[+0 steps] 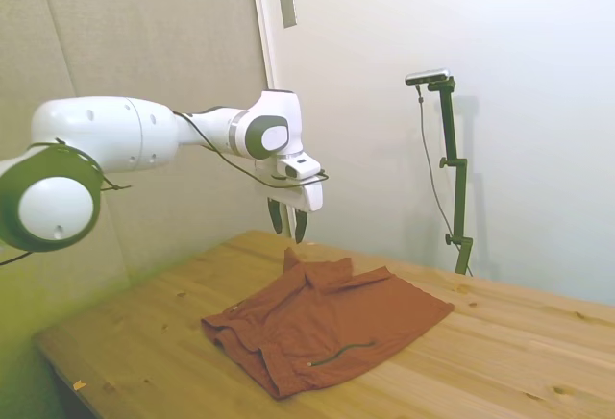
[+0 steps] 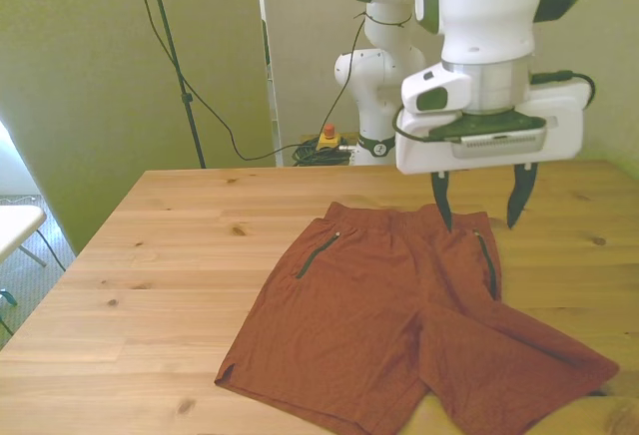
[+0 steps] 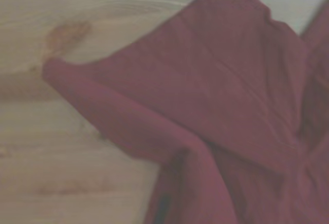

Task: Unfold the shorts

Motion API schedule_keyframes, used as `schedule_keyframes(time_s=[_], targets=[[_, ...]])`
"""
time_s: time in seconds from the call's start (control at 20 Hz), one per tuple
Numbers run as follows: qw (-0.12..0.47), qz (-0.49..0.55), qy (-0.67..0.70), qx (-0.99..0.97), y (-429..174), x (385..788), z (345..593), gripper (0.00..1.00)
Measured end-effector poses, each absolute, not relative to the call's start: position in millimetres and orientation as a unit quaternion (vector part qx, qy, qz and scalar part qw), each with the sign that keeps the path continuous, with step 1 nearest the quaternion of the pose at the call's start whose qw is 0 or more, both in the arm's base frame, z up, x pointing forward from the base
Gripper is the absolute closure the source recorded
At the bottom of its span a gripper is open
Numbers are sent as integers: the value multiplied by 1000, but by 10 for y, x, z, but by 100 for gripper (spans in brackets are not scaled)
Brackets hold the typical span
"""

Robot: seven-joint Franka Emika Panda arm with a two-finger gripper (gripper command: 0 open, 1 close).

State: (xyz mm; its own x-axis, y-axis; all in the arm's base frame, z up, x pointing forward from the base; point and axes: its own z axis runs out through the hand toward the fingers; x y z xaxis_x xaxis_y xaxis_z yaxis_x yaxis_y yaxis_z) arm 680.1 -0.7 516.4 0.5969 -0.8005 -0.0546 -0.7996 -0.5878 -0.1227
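Observation:
The rust-red shorts (image 2: pixel 389 325) lie spread on the wooden table (image 2: pixel 180 245), both legs fanned toward the near edge and the waistband toward the far side. In the side view the shorts (image 1: pixel 322 328) show a fold raised at the far leg's corner. My gripper (image 2: pixel 479 206) hangs open above the waistband, holding nothing, its dark fingers (image 1: pixel 301 225) clear of the cloth. The wrist view shows the shorts (image 3: pixel 221 111) as a blurred folded flap over bare wood.
A white table edge (image 2: pixel 15 225) sits off the front view's left. A red button box (image 2: pixel 327 138) and cables lie on the floor behind the table. Bare wood (image 1: pixel 519 352) extends around the shorts on both sides.

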Motion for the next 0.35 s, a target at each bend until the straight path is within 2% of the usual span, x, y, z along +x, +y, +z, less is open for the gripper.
schedule_keyframes(time_s=[0.35], targets=[[68,-10,426,-902,-307,5786,5727,0]])
